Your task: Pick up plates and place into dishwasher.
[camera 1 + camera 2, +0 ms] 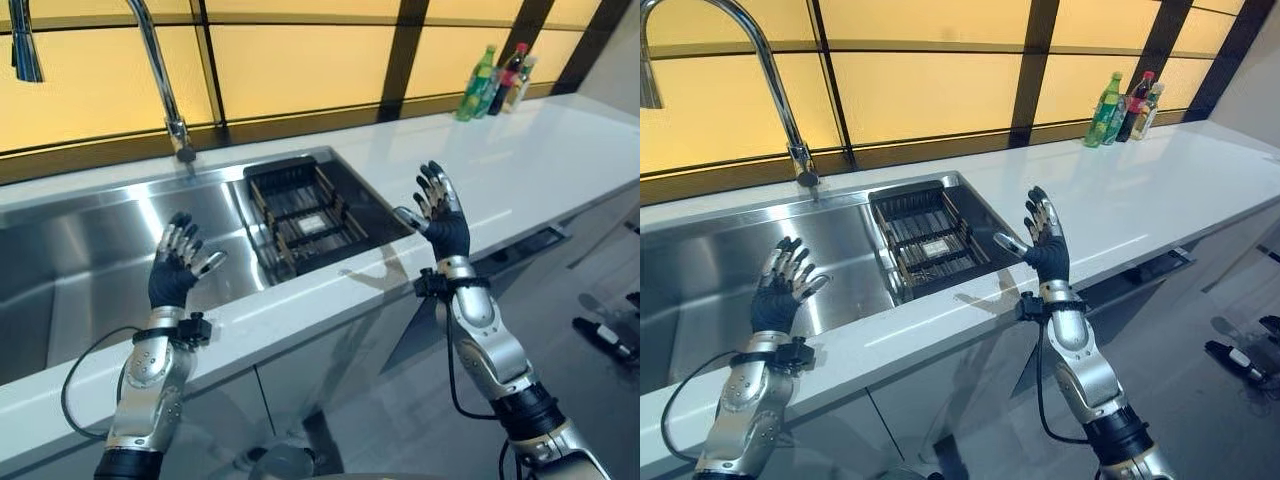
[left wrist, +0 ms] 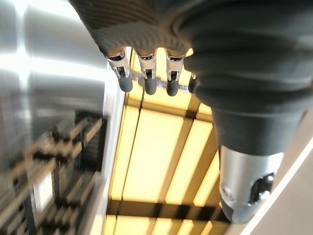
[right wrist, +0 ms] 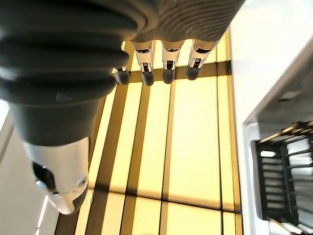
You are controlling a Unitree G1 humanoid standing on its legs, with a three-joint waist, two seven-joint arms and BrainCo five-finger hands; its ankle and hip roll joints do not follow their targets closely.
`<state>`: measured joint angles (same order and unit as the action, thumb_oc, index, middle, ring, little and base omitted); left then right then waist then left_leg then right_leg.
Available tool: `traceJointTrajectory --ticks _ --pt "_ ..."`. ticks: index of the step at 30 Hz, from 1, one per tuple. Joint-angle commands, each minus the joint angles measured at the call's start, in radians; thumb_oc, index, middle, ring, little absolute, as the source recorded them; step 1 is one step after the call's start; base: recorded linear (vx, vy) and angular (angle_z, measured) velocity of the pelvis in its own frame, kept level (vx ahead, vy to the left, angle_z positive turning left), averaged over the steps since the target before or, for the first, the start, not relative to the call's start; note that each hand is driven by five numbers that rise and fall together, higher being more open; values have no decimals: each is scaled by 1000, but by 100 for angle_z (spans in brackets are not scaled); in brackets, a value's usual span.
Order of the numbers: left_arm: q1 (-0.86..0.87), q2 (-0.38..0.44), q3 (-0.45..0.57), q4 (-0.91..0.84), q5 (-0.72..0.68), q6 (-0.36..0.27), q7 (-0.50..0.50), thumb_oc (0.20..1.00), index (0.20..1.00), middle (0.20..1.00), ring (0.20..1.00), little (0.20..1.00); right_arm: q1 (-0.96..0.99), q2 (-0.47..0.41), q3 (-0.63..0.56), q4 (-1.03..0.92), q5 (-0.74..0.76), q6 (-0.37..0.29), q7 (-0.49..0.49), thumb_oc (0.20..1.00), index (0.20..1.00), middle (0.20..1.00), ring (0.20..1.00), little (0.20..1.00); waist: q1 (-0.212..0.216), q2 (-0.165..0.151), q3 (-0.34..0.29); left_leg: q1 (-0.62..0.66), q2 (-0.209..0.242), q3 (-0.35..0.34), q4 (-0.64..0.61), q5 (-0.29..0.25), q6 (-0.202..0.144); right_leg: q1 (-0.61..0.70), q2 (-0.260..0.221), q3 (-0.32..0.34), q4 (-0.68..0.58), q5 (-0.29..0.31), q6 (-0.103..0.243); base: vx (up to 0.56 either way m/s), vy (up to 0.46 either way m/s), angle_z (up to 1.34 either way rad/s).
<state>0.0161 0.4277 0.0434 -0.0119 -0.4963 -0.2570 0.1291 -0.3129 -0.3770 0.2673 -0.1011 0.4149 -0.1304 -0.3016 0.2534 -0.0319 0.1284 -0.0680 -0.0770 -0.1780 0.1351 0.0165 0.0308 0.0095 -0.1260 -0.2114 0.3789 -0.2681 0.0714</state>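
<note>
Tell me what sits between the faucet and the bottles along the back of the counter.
Nothing: in the left eye view, the white counter is bare from the faucet to the bottles in the far corner.

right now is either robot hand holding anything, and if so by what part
Nothing is held. The left robot hand is raised over the sink, the right robot hand over the counter edge; both have their fingers spread and empty.
</note>
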Motion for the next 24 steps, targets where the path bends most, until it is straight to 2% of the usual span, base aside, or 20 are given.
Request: traceJointTrajectory --ticks 1,3,4,9,11,12,15,17,18,20,24 --pt "-113 43 -29 -7 -4 -38 -4 1000 1000 1000 1000 1000 -57 -33 -58 -35 16 -72 10 1000 1000 1000 1000 1000 -53 -28 -21 8 -48 22 -3 -43 14 18 24 148 -302 270 18 105 -237 135" --pt "-143 25 -79 -15 14 -32 -6 1000 1000 1000 1000 1000 -56 -35 -62 -46 5 -62 -35 1000 1000 1000 1000 1000 -83 -30 -25 13 -39 -44 -9 -61 10 -14 36 262 -293 299 34 125 -268 156" --pt "-148 15 -89 -22 17 -26 -7 1000 1000 1000 1000 1000 -53 -33 -69 -49 3 -53 -43 1000 1000 1000 1000 1000 -87 -30 -29 19 -30 -67 -11 -67 3 -12 41 270 -288 281 30 124 -245 195" --pt "-142 7 -88 -39 6 0 27 1000 1000 1000 1000 1000 -23 -40 -85 -71 39 -16 -8 1000 1000 1000 1000 1000 -67 -47 -52 20 5 -83 7 -79 -36 36 27 191 -362 280 21 67 -235 129" --pt "-132 4 -66 -48 -14 4 18 1000 1000 1000 1000 1000 -14 -41 -74 -88 30 11 -8 1000 1000 1000 1000 1000 -53 -47 -58 12 31 -69 17 -74 -58 52 28 151 -387 278 9 26 -184 47" --pt "-131 4 -65 -49 -14 5 18 1000 1000 1000 1000 1000 -14 -41 -74 -89 30 11 -8 1000 1000 1000 1000 1000 -54 -47 -59 12 32 -71 17 -74 -59 53 29 150 -388 279 9 -11 -148 5" --pt "-127 -10 -58 -53 -35 -9 30 1000 1000 1000 1000 1000 2 -35 -48 -101 5 35 -4 1000 1000 1000 1000 1000 -45 -39 -63 -15 62 -42 41 -32 -77 68 41 109 -410 273 -10 -40 -116 23" --pt "-148 -31 -78 -52 -30 -3 10 1000 1000 1000 1000 1000 24 -42 -55 -95 -19 33 -29 1000 1000 1000 1000 1000 -70 -41 -64 -54 75 89 108 -24 -90 77 32 45 -419 269 -19 -95 -33 56" --pt "-161 -38 -93 -47 -24 -5 6 1000 1000 1000 1000 1000 31 -48 -61 -89 -18 29 -37 1000 1000 1000 1000 1000 -85 -41 -61 -65 89 159 150 -38 -96 85 31 16 -420 267 -24 -117 -1 93" --pt "-191 -54 -127 -30 -17 -19 10 1000 1000 1000 1000 1000 38 -51 -70 -63 -9 9 -37 1000 1000 1000 1000 1000 -124 -44 -66 -46 107 252 123 -62 -91 81 23 -24 -416 271 -24 -83 65 96" --pt "-211 -58 -142 -4 -10 -34 47 1000 1000 1000 1000 1000 49 -42 -70 -38 -3 -12 -24 1000 1000 1000 1000 1000 -157 -19 -90 52 113 236 -51 -51 -92 86 32 -5 -439 276 -15 9 116 71"
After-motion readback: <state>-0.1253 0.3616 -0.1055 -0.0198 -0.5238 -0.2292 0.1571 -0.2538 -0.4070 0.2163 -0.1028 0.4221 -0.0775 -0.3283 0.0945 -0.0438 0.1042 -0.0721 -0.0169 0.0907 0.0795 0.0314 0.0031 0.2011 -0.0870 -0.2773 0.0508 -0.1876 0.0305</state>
